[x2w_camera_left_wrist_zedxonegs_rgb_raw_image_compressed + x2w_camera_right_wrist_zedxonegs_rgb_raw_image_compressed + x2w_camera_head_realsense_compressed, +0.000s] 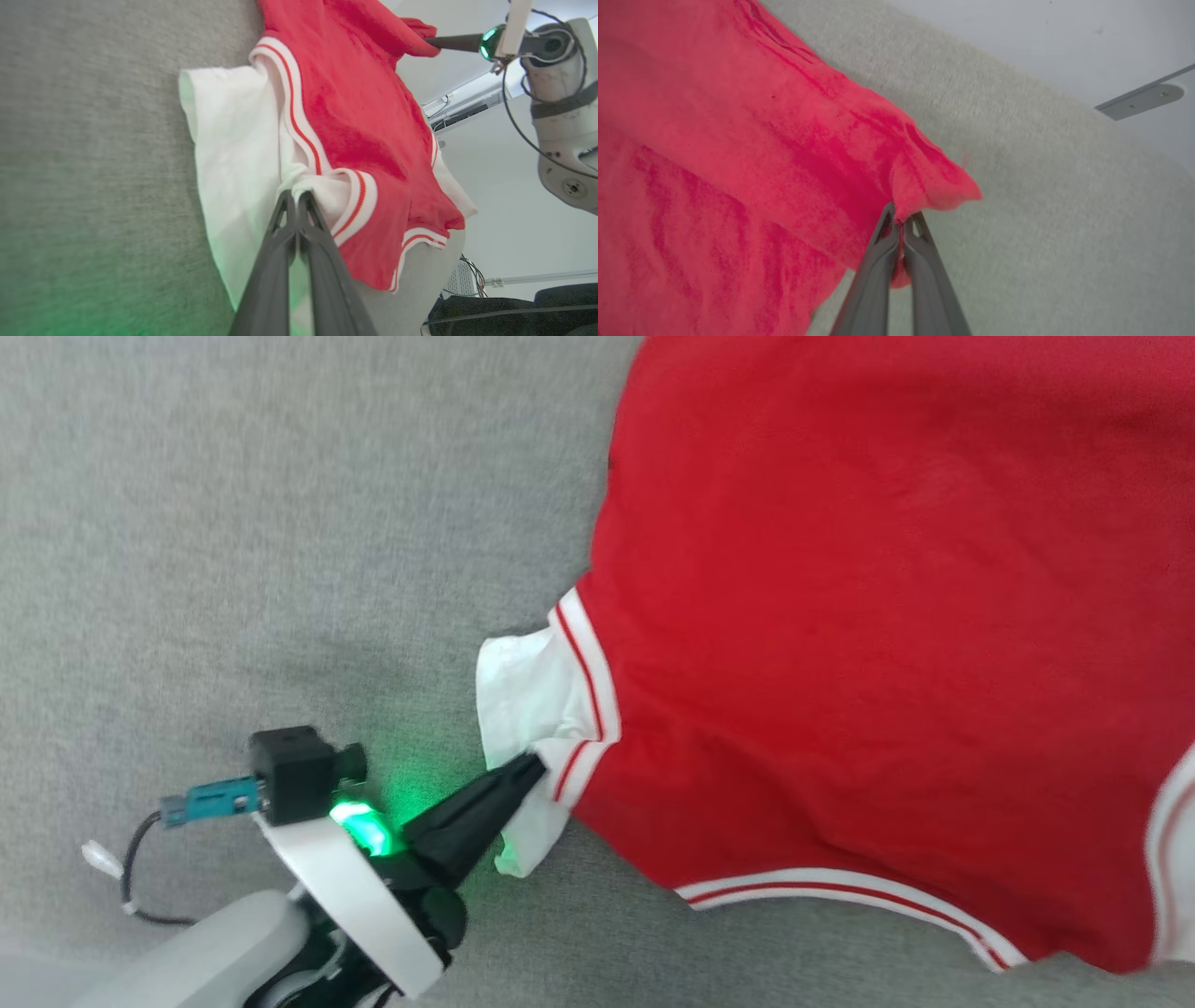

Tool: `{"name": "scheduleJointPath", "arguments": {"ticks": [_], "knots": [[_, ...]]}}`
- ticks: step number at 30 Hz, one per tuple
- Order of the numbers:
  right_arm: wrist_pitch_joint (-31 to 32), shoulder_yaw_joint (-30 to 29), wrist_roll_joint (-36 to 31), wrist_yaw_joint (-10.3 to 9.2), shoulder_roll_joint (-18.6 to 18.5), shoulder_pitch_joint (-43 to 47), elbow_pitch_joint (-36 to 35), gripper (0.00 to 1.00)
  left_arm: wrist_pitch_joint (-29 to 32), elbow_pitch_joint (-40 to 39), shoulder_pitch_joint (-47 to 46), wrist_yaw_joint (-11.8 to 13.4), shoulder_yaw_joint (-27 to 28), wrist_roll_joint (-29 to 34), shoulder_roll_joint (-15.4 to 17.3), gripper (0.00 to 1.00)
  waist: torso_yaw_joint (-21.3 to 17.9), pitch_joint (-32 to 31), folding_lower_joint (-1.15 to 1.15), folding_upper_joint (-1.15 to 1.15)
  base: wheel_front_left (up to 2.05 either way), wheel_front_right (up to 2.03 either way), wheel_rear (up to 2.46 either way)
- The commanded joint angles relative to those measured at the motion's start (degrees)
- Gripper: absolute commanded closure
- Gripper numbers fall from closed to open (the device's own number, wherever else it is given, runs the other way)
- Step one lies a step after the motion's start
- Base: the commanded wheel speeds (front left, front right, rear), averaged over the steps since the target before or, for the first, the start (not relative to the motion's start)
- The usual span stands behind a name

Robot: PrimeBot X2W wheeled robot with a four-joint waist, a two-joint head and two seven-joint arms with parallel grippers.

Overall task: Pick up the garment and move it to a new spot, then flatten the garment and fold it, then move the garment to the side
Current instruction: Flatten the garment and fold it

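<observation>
Over a grey cloth surface, the left gripper was pressed together on the garment at its white sleeve; the shirt spread rightward from it toward the right gripper, likewise clamped on red fabric.

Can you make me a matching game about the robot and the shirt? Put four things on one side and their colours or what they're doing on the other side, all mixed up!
Things:
1. left end effector
2. right end effector
3. wrist light
4. soft surface

Colour or state:
A. grey
B. shut on a red fold of the garment
C. green
D. shut on the white sleeve

Right pairs: 1-D, 2-B, 3-C, 4-A.
</observation>
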Motion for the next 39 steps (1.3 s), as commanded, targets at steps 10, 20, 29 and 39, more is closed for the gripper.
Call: {"name": "scheduleJointPath", "arguments": {"ticks": [10, 20, 29, 39], "knots": [[0.3, -8.6, 5.8, 0.0, -0.4, 38.8, -17.9, 1.0, 0.0, 0.0, 7.9, 0.3, 6.4, -0.7, 3.1, 1.0, -6.7, -8.8, 0.0, 0.01, 0.0, 0.0, 0.0], [0.0, -7.4, 2.0, 0.0, 9.1, 66.6, -32.5, 1.0, 0.0, 0.0, 11.2, 0.3, 9.8, 0.1, 3.4, 1.0, -9.0, -10.8, 0.0, 0.01, 0.0, 0.0, 0.0], [-4.1, -6.4, -2.9, 0.0, 11.9, 66.3, -34.8, 0.05, 0.0, 0.3, 11.3, 0.3, 9.8, 0.6, 3.8, 1.0, -9.6, -10.5, 0.0, 0.01, 0.0, 0.0, 0.0], [-6.0, -22.8, -6.1, 0.0, 11.7, 63.2, -44.5, 0.0, 0.0, -0.1, 10.5, 0.3, 9.7, 1.7, 2.5, 1.0, -8.4, -9.2, 0.0, 0.01, 0.0, 0.0, 0.0]]}}
